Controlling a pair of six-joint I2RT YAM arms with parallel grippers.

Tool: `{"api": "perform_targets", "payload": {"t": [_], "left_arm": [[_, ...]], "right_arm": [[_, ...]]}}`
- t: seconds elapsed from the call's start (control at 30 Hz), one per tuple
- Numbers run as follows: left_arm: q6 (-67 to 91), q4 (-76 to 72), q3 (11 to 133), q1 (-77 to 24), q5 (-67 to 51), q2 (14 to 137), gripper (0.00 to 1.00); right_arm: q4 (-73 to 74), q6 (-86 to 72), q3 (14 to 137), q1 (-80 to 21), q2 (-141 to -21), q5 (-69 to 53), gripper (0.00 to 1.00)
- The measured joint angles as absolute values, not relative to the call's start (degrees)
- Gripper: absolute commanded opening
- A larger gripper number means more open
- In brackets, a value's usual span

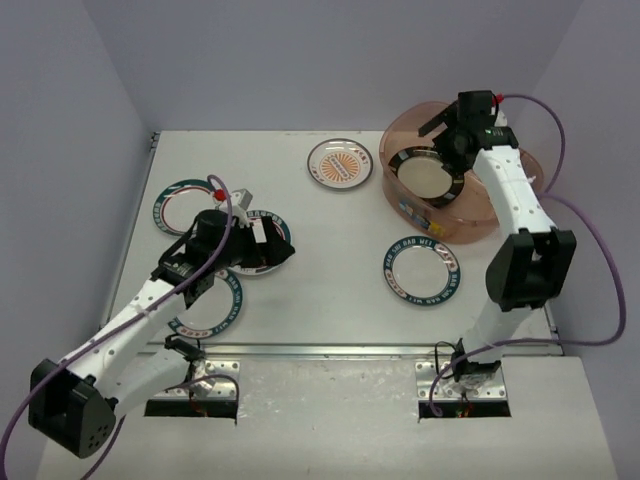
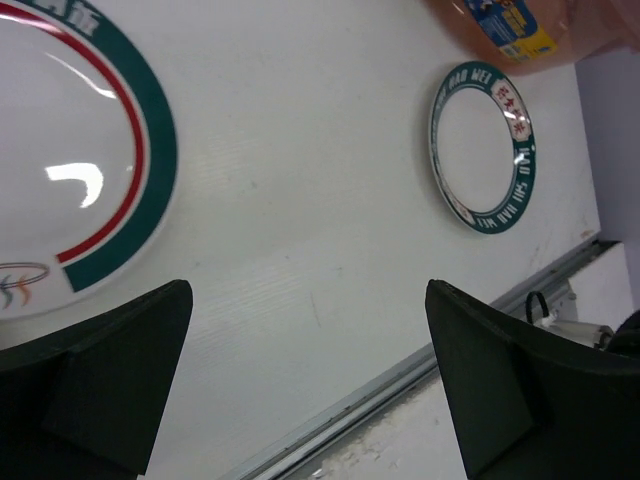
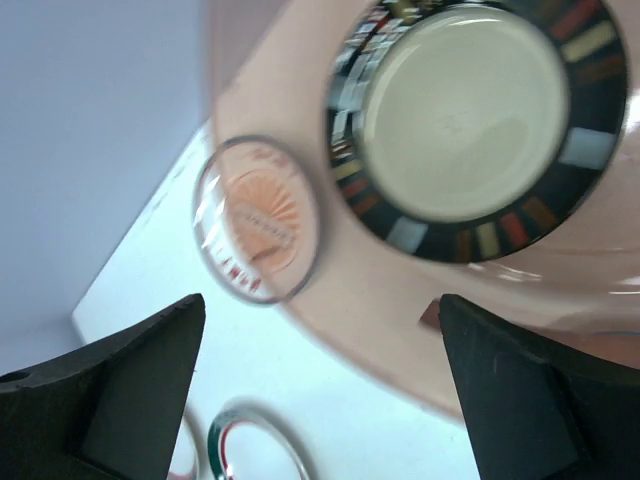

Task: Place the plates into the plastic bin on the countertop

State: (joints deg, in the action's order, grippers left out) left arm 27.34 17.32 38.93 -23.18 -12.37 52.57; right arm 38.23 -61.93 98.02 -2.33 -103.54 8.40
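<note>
Since your right pincer hangs apart over the black-rimmed plate lying in the plastic bin, lift clear of its rim; bring your left pincer, also apart, astride the edge of the teal-rimmed plate.

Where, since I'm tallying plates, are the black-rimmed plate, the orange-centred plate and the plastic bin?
black-rimmed plate (image 1: 427, 178), top external view, its cream centre
orange-centred plate (image 1: 340, 164), top external view, its orange middle
plastic bin (image 1: 470, 225), top external view, its near wall

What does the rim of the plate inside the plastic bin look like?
Plate: black rim with multicoloured blocks, cream centre; clearest in right wrist view.
</note>
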Motion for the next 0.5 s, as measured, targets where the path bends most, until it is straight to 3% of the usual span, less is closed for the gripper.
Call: {"api": "perform_targets", "payload": {"t": [0.3,0.4,0.5], "left_arm": [[38.57,-7.12,44.07,-37.3,-19.72,83.82,1.0],[41.01,-11.63,49.89,-39.12,-22.06,95.42,0.99],[42.53,-13.99,55.84,-40.03,-23.57,104.06,0.93]], "right_arm": [[19.27,-40.53,72.91,-8.2,-65.66,-12.64,0.99],[18.65,-36.29,65.88,-7.29,-58.43,-17.44,0.99],[19.44,-33.65,60.97,-6.99,-54.87,-20.23,0.99]]}}
